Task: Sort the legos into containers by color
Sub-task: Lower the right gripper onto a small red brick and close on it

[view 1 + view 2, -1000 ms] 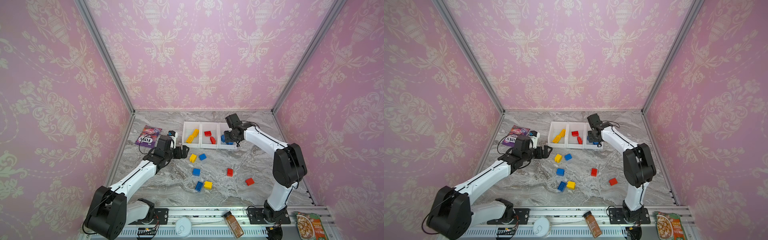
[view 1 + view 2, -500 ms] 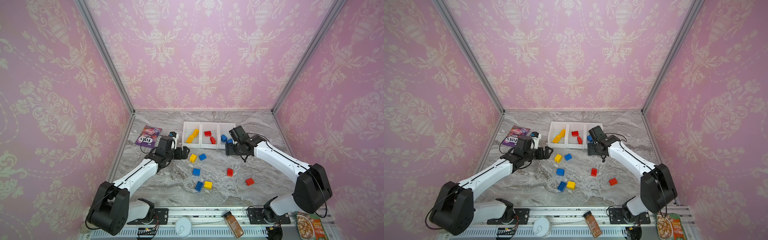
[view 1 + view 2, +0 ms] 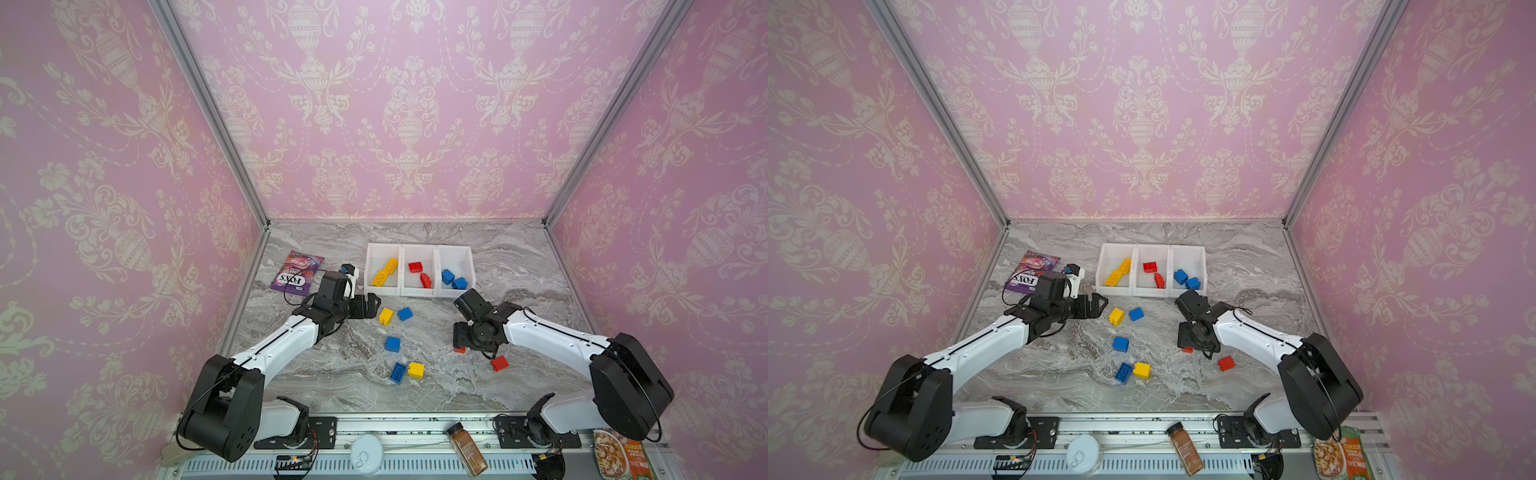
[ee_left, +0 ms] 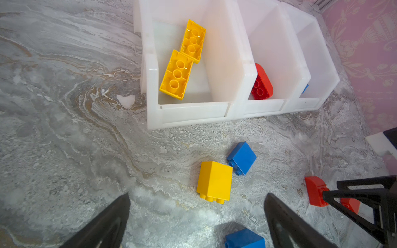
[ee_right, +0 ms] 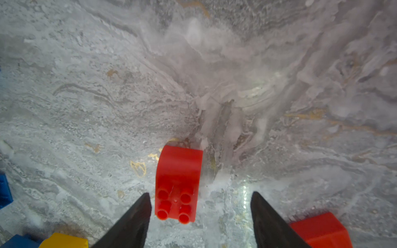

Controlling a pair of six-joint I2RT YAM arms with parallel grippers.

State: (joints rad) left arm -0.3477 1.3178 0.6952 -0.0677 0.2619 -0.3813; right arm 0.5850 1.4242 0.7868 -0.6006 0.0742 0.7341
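Legos (image 3: 392,344): 6 lay sorted in containers (image 3: 419,291), 7 loose on table (image 3: 523,270). Right gripper (image 5: 200,197) had left the blue-brick bin (image 3: 455,255) & dropped over a red brick (image 5: 178,182), fingers apart, gripping nothing. Left gripper (image 4: 197,195) stayed wide open, empty, near a yellow brick (image 4: 214,182). Red pick seemed next.

From high at the front, both my top views look down on the whole desk (image 3: 519,257); wrist cameras sit close, peering past left claw (image 4: 197,195) and right claw (image 5: 200,193).
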